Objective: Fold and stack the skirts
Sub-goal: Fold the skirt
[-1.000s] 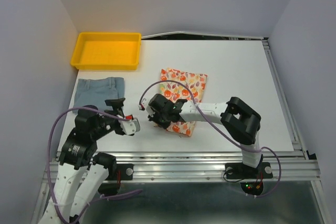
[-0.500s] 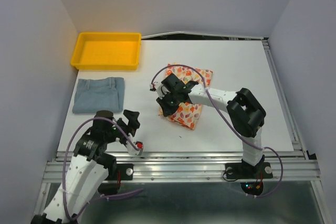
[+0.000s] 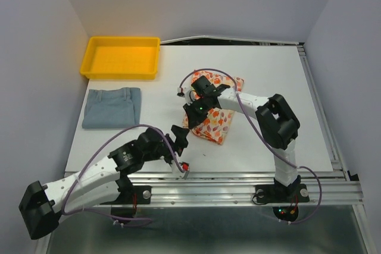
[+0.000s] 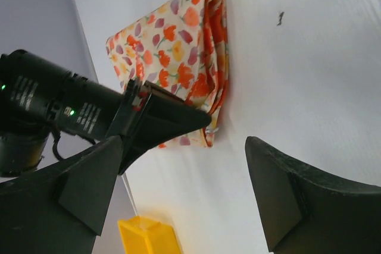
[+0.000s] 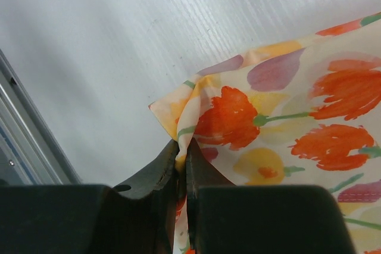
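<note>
Pinching floral skirt (image 5: 280, 105) corner, right gripper (image 5: 182, 162)

White links and black joints on left arm (image 3: 95, 176) and right arm (image 3: 250, 100), a purple cable (image 3: 205, 70) looped along each. Left gripper (image 4: 183, 144): black wedge-shaped fingers (image 4: 286, 200). Green light (image 4: 70, 112) on right wrist housing.

floral skirt (image 3: 218, 125): thin woven cloth, matt, printed, soft creases.
blue-grey skirt (image 3: 113, 106), left edge of table (image 3: 268, 72): denim-like cloth, matt.
tray (image 3: 122, 57), far-left corner: yellow plastic, smooth, slight sheen.
table: white, matt, fine ridged grain.
rail (image 3: 226, 184), near edge: bare metal, dull sheen.
</note>
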